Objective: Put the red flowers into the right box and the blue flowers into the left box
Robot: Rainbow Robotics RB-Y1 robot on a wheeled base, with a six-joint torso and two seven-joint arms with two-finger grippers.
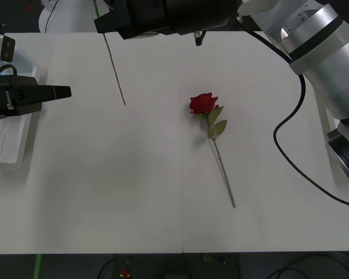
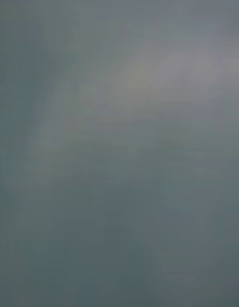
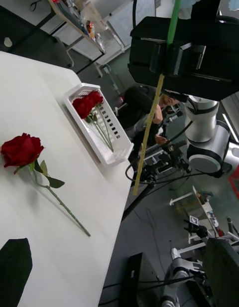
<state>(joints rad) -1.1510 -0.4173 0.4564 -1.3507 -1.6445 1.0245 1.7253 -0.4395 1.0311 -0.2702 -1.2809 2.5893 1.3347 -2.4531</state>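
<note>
One red rose (image 1: 203, 103) lies on the white table right of centre, its stem toward the near edge; it also shows in the left wrist view (image 3: 21, 150). More red flowers (image 3: 87, 104) lie in the right box (image 3: 107, 157). My right gripper (image 1: 104, 23) hangs over the table's far edge, shut on a long thin stem (image 1: 115, 70) that dangles down; it is also in the left wrist view (image 3: 169, 58). The stem's head is cut off in the front view, but light blue flowers can be made out in the left wrist view. My left gripper (image 1: 67, 92) is open and empty beside the left box (image 1: 6, 160).
A black cable (image 1: 285, 145) loops down from the right arm (image 1: 326, 52) over the table's right side. Shelves, stands and other machines fill the room beyond the table's right edge.
</note>
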